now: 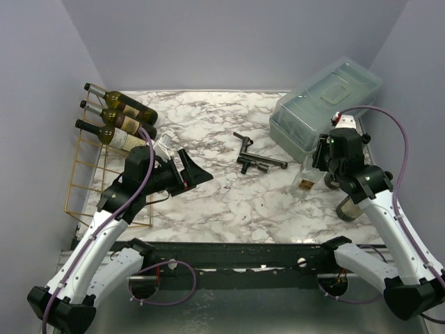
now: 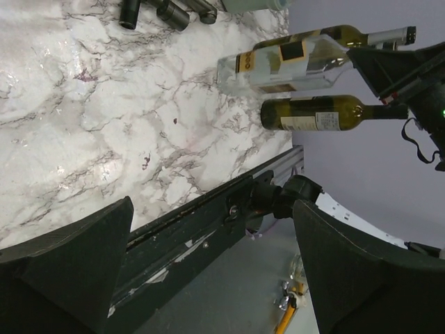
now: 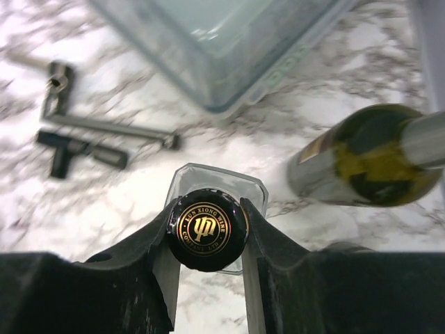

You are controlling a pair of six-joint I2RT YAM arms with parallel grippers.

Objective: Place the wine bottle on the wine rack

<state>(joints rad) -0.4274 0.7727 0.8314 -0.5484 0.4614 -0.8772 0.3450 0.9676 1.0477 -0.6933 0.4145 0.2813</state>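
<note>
- Grip: the right tool [image 3: 207, 217] is clamped on the black cap [image 3: 207, 231] of the clear bottle [image 3: 219, 177], one finger on each side. That hold suits a straight lift by the neck.
- The clear bottle is held over the marble worktop [image 1: 229, 125], just in front of the grey box [image 1: 327, 104] and well apart from the wine rack [image 1: 85, 167] at the far left. I judge it to be the bottle to move, with the carry across just begun.
- The wine rack holds three dark bottles [image 1: 122, 120] lying on their sides, necks pointing out to the left. The wire tiers cradle them flat, so the clear one will likely need tipping over.
- The left tool [image 1: 195, 168] has its fingers wide apart and holds nothing. It hovers beside the rack, perhaps placed to steady or receive.
- A green bottle [image 3: 361, 156] stands just beside the held one and could be knocked during the lift.
- Black metal pieces [image 1: 254, 158] lie mid-worktop, roughly along the way across.
- Writing: gold letters ring the cap and appear to read "LUN XIONG WINE COMPANY LTD" around a logo. The other labels are too small to read.
</note>
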